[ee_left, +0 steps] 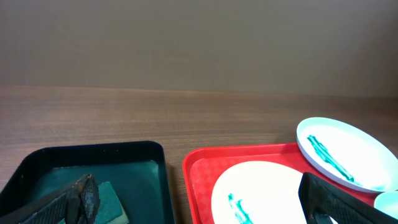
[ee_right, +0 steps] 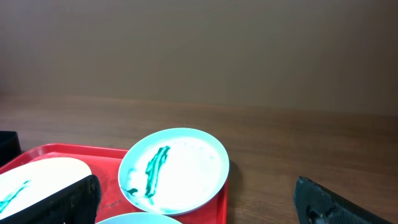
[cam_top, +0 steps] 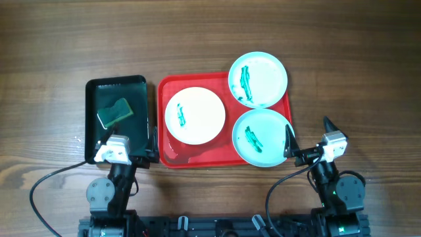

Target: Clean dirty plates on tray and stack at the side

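You've cleaned nothing yet: three dirty plates (cam_top: 195, 115) sit smeared on the tray (cam_top: 197, 160). The left gripper (cam_top: 128, 145) and right gripper (cam_top: 306, 126) jaws gape wide, empty.

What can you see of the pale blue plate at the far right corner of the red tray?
This plate is round, shallow, pale mint-blue and glossy. A long dark green smear runs left of its middle, with a smaller smudge near its front rim. It lies face up on the far right corner of the red tray, overhanging the raised rim. The other blue plate is very close; whether they touch is unclear. No fingers touch it.
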